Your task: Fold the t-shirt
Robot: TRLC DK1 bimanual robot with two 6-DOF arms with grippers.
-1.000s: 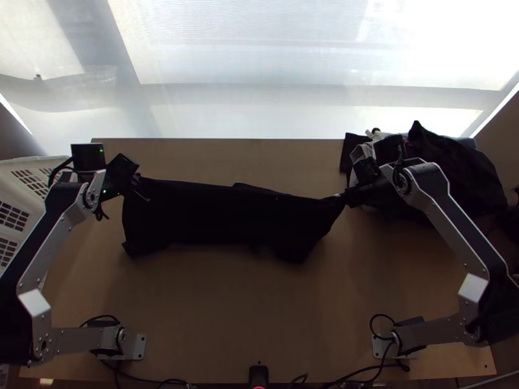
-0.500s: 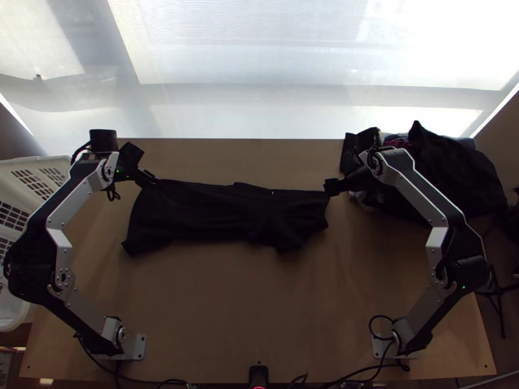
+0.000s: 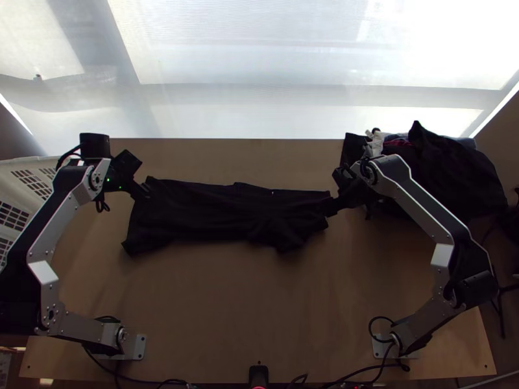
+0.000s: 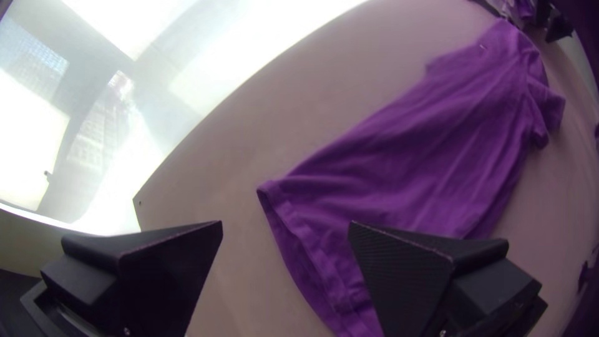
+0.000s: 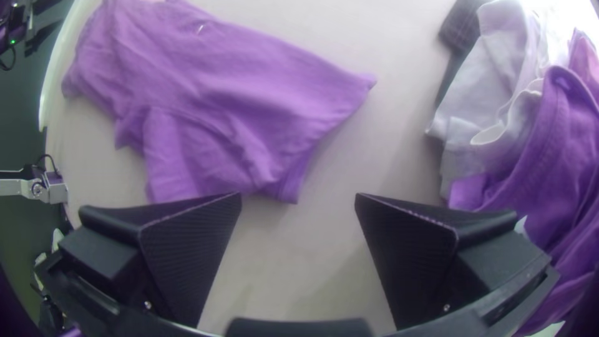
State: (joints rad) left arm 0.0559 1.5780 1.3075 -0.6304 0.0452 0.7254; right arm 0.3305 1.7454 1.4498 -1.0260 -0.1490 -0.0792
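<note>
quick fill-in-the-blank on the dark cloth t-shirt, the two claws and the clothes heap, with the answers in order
The dark cloth t-shirt lies on a table made of light ____. The black left claw and black right claw are both ____. The heap of dark and white clothes is nearer the ____ claw. The white openwork basket is nearer the ____ claw.

wood; open; right; left

- one t-shirt (image 3: 207,211)
- one pile of clothes (image 3: 457,172), too tangled to count
- one basket (image 3: 14,170)
- one desk (image 3: 259,305)
- two arms (image 3: 423,206)
- two hands: left hand (image 3: 144,192), right hand (image 3: 332,205)
</note>
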